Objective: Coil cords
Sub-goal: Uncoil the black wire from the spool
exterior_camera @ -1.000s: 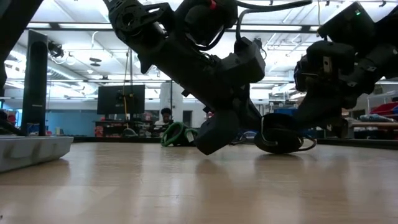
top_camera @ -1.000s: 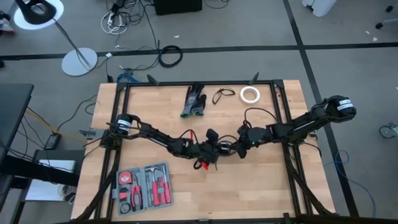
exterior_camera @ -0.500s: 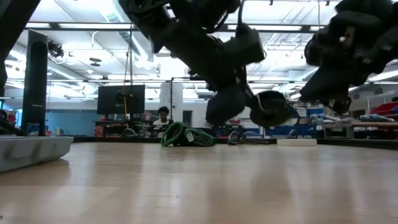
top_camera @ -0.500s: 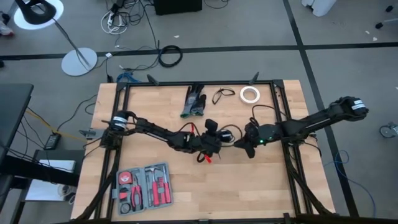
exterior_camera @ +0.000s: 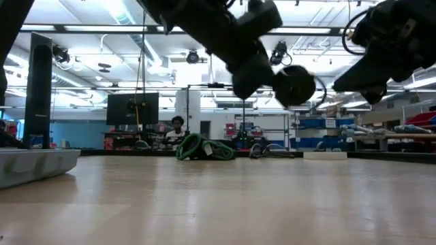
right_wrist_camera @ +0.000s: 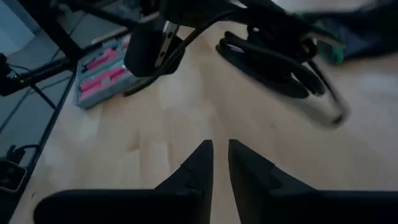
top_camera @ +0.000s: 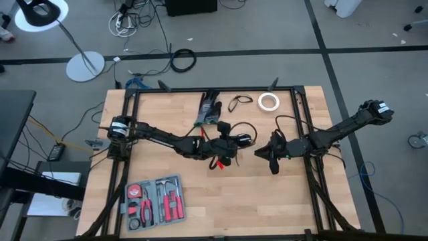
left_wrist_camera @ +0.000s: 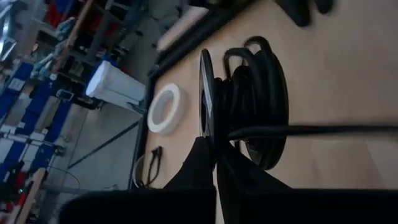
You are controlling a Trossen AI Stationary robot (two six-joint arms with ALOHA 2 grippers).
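Lifted and parted: since a second ago the left gripper [top_camera: 235, 142] has raised the coiled cord [exterior_camera: 294, 85] clear of the table [top_camera: 281, 201], and the right gripper [top_camera: 258, 152] has drawn back from it.

Left fingers [left_wrist_camera: 214, 162] are pressed together on the coiled cord, which hangs in the air above mid-table, its windings stacked against a thin disc edge in the left wrist view, with one strand trailing off sideways. Just beside it, the right gripper sits empty and apart from the bundle; its two fingers [right_wrist_camera: 199, 165] stand nearly together with a narrow gap. A pair of safety glasses lies at the far edge next to the tape roll [top_camera: 269, 101] and the green gloves [top_camera: 209, 110]. Near the front-left corner lies the tool case [top_camera: 155, 202].
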